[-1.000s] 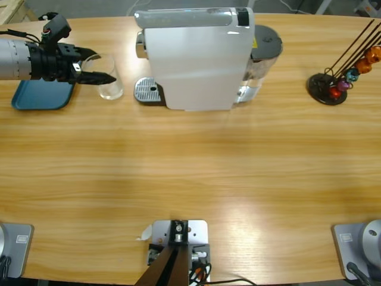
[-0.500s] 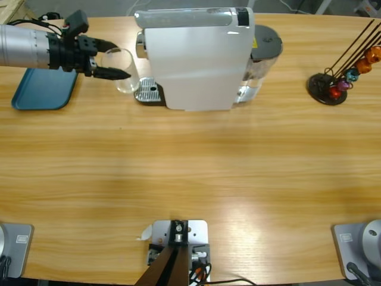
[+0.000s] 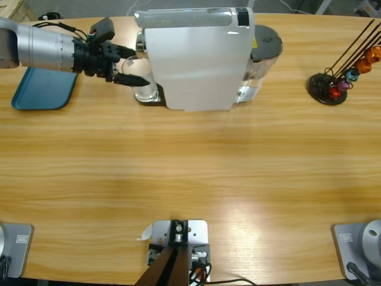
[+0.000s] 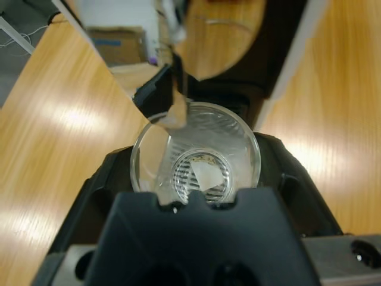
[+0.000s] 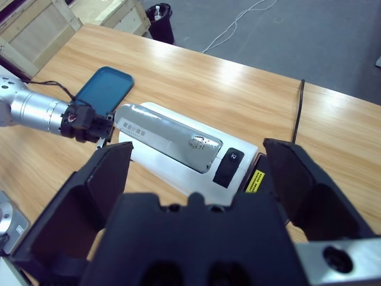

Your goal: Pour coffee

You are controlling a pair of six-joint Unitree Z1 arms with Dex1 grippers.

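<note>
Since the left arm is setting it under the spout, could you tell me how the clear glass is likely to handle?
The glass looks thin-walled and empty, so probably light and fragile. Its smooth clear sides may be slippery between the left gripper fingers. Taller than wide on the coffee machine drip grate, it might tip if nudged during release.

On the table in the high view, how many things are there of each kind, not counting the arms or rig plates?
Coffee machine: 1
Glass: 1, held at the machine's drip tray by the left gripper
Blue tray: 1
Capsule stand: 1, with coloured capsules too small to count
Total: 4
</note>
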